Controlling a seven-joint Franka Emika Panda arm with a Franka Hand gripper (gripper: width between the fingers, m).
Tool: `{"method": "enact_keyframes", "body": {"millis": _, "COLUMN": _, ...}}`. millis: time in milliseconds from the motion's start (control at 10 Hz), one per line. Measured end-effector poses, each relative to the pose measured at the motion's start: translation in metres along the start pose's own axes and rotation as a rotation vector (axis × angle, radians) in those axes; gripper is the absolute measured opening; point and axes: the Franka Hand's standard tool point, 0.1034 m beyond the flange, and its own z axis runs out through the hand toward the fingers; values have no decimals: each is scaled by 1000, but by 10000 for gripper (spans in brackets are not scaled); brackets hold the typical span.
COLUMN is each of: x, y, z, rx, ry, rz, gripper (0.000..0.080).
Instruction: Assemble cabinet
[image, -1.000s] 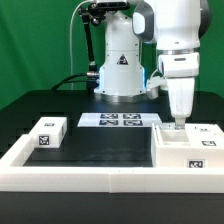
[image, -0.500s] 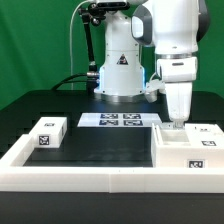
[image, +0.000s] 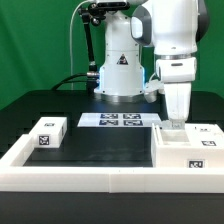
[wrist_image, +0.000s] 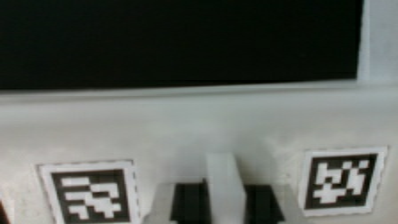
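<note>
The white cabinet body (image: 185, 150) lies at the exterior view's right, with tags on its faces. My gripper (image: 177, 124) points straight down onto its far upper edge. In the wrist view the gripper (wrist_image: 222, 206) has its two dark fingers (wrist_image: 187, 206) tight on either side of a thin white upright handle (wrist_image: 222, 168) of a separate part in that body. Tags (wrist_image: 89, 192) sit on the white surface on both sides of the handle. A smaller white tagged cabinet part (image: 47, 133) lies at the exterior view's left, far from the gripper.
The marker board (image: 120, 120) lies at the back middle, in front of the robot base (image: 120, 70). A white raised rim (image: 90, 178) borders the black work mat along the front and the sides.
The upper arm has shifted slightly toward the exterior view's left. The gripper stays on the separate part's handle, and the parts have not moved.
</note>
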Motion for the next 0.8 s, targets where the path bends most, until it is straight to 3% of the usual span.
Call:
{"method": "enact_keyframes", "body": {"millis": 400, "x": 0, "y": 0, "z": -2, "rx": -2, "ry": -1, "rz": 7, "gripper": 69}}
{"method": "enact_keyframes", "body": {"millis": 800, "x": -1, "y": -16, "z": -21, "rx": -7, "ry": -26, "rz": 89, "gripper": 70}}
